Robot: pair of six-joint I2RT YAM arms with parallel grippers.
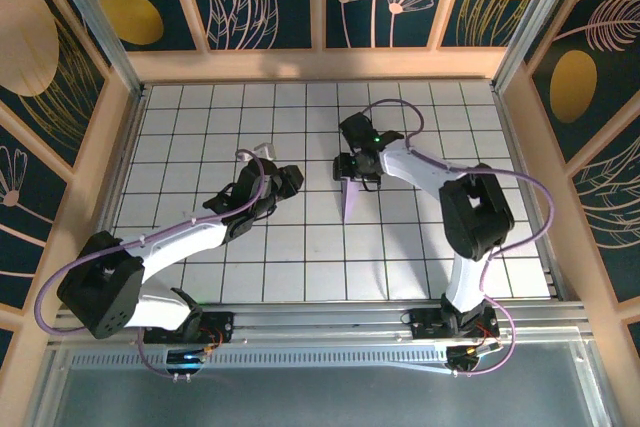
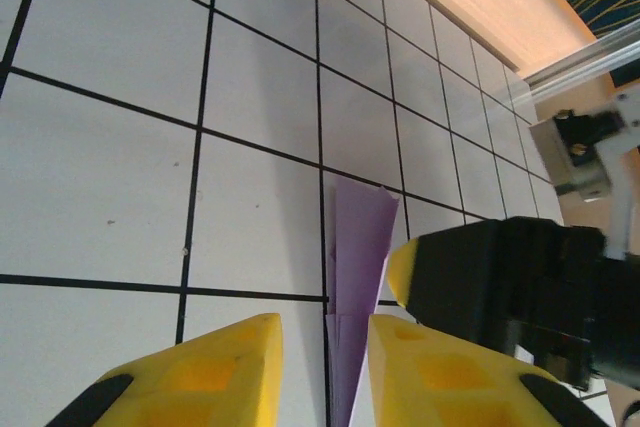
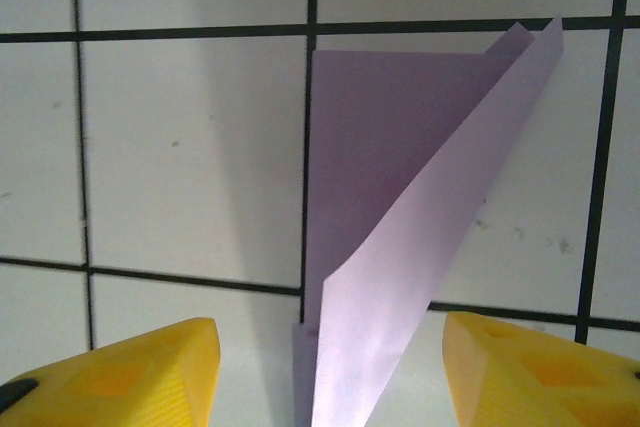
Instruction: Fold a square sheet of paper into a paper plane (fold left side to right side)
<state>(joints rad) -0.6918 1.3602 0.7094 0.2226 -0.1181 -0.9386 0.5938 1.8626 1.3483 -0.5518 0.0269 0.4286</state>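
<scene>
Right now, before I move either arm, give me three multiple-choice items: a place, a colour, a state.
1. Where does the paper plane lie? A mid tiled table; B against the far wall; C on the base rail.
2. Its colour? A white; B lavender; C yellow.
3. The right tool is: A shut on paper; B open; C shut, empty.
Answers: A, it lies on tiles mid-table; B, plainly light purple; B, its fingers stand wide apart either side of the paper.
</scene>
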